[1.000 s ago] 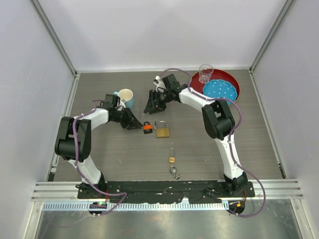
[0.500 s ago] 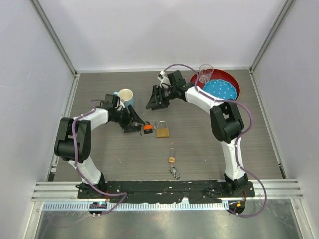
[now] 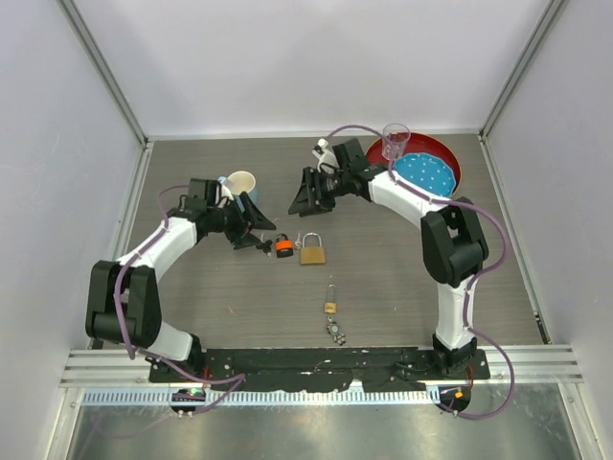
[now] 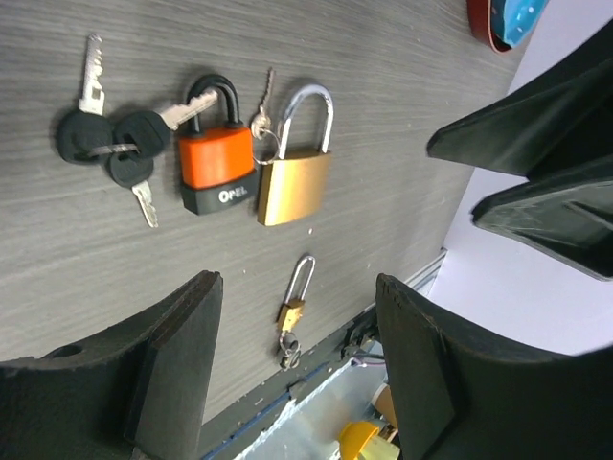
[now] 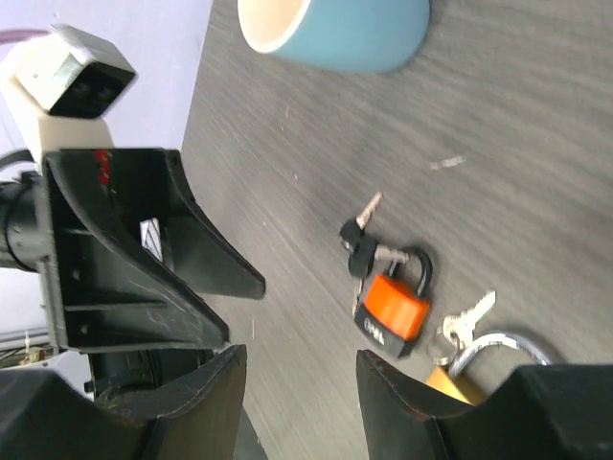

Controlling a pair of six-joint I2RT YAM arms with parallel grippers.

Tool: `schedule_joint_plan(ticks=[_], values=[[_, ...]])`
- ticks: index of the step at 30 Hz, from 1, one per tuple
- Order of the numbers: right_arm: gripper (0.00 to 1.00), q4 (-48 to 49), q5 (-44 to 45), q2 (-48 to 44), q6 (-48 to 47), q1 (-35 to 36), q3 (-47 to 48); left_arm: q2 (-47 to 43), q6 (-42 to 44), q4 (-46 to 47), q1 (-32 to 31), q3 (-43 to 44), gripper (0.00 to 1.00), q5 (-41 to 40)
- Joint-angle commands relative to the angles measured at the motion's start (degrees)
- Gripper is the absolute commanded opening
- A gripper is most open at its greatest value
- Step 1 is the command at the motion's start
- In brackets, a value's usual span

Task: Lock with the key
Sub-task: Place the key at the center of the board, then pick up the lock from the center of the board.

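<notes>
Since a second ago the left gripper [image 3: 262, 234] has gone from closed to jaws spread and empty, poised just left of the locks. The right gripper [image 3: 305, 203] has drifted slightly right, its jaws also spread and holding nothing. Mid-worktop [image 3: 192, 297], the brass padlock [image 4: 292, 187] lies with its shackle closed. The orange padlock [image 4: 215, 168] is just to its left, and the key bunch [image 4: 110, 149] lies at that lock's shackle, further left. Assessment: the keys are light, rigid, flat and liable to skid. Grip one black head, leaving the blade free.
</notes>
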Motion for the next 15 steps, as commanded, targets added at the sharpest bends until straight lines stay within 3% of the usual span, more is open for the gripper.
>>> schedule_joint_plan(ticks=[1, 9, 15], values=[[0.55, 1.25, 0.48, -8.09, -1.14, -0.23, -6.74, -5.19, 0.09, -2.3, -2.25, -1.24, 0.68, 0.82], [0.55, 1.6, 0.39, -17.31, -0.7, -1.99, -20.18, -6.44, 1.41, -5.74, -10.86, -0.1, 0.66, -1.03], [0.51, -6.91, 1.88, -21.19, -2.11, -3.3, -24.32, -2.22, 1.85, -5.83, -17.54, 1.74, 0.64, -1.04]])
